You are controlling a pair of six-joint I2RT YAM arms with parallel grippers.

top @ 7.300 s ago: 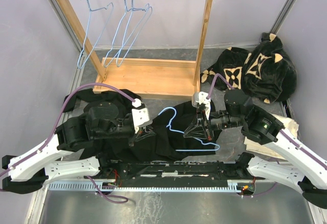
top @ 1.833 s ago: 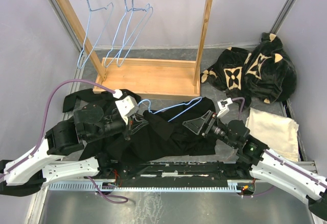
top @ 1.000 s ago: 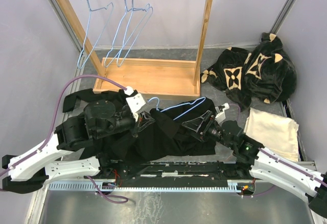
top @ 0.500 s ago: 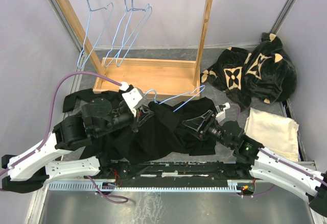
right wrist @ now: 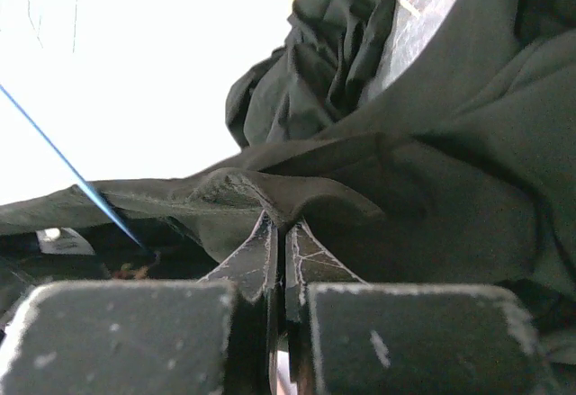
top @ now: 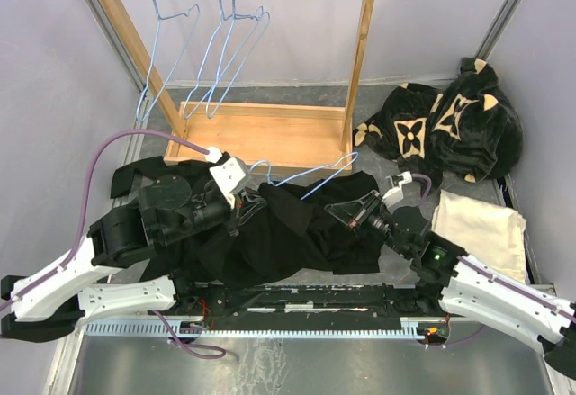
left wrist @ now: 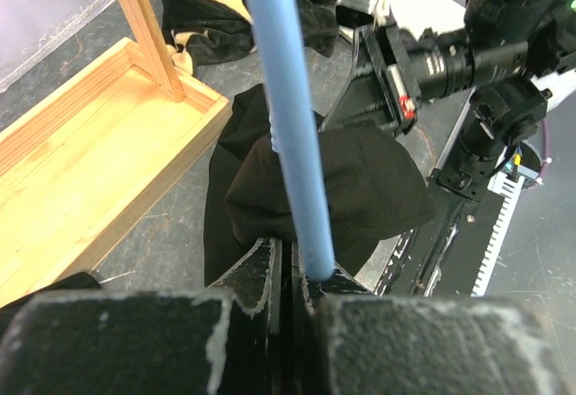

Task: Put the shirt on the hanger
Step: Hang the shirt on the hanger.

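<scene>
The grey counter was pictured with a wooden rack stood at its back, a black plush garment with tan flowers heaped at right, a folded cream cloth laid nearer, a black shirt bunched mid-counter and another black garment at left.

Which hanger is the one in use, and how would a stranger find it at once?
Start at the wooden rack at the back. In front of its base a black shirt lies bunched up. The hanger is the light-blue wire one poking out of that shirt, clamped in the left gripper; the other hangers hang from the rack's rod.
</scene>
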